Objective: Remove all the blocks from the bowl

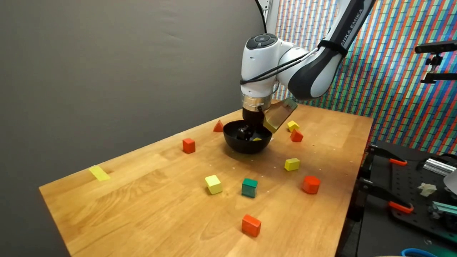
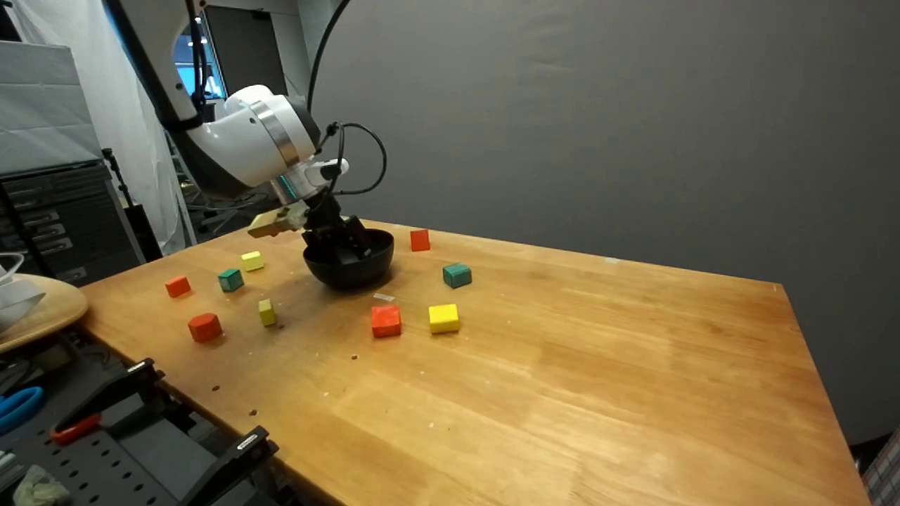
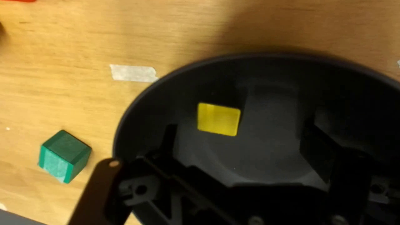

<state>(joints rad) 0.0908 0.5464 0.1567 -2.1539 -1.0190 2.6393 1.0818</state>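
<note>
while the hand [image 3: 240, 137] is down inside the bowl [image 1: 246, 147] with its jaws spread wide, one yellow block [image 3: 218, 119] lies in the bowl as well. in the wrist view it shows between the fingers [image 3: 315, 151], with a gap to each. block: bright yellow, flat near-rectangular face up, slightly rounded corners. bowl: round, black, faint sheen inside, upright on the desk [image 1: 160, 217]; part of its inside is hidden by the hand. more blocks [image 1: 213, 184] sit on the desk around the bowl: green block [image 3: 65, 156] near it, one face paler than the others; six-sided red block [image 1: 311, 184] and red cuboid [image 1: 251, 225] both well apart from it. writing: "anka emika" reads in pale letters [image 1: 352, 28] on the arm [image 1: 307, 78], higher than the bowl, starting right at a black strap [image 1: 332, 47]. in an exterior view, white marking [image 2: 247, 441] on a black clamp [image 2: 223, 466], well apart from the bowl, is too small to read.
</note>
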